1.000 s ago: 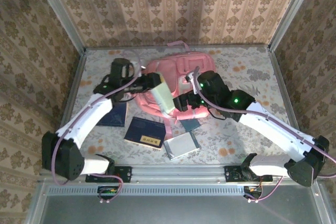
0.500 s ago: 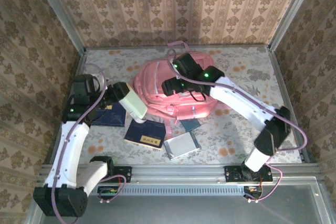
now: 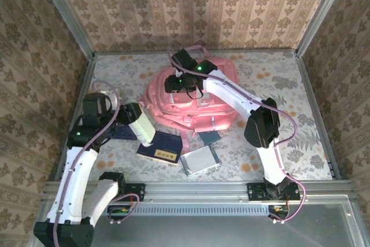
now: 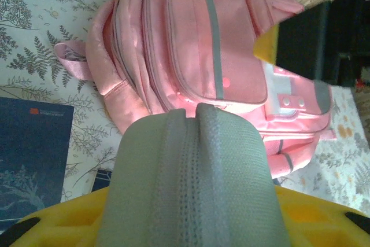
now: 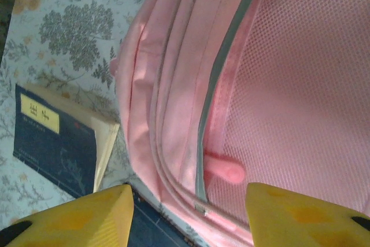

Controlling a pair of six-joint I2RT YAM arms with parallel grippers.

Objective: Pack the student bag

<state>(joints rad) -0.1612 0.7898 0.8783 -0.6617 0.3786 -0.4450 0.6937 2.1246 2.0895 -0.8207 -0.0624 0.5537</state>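
A dark blue book [image 3: 159, 147] and a silvery notebook [image 3: 199, 160] lie nearest on the table [image 3: 277, 85]. Just left of them, the left gripper [image 4: 185, 221] pinches a pale grey zip pouch [image 4: 185, 166]. The pink backpack [image 3: 173, 107] lies mid-table, front pockets up. Over its far part the right gripper [image 5: 188, 212] stands spread.

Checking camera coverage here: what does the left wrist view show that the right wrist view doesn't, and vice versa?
Left wrist: a grey fabric pouch clamped in the left gripper, plus the front pocket. Right wrist: the pink mesh panel and a blue book with a yellow label. Both: the student bag, the right gripper and the floral tablecloth.
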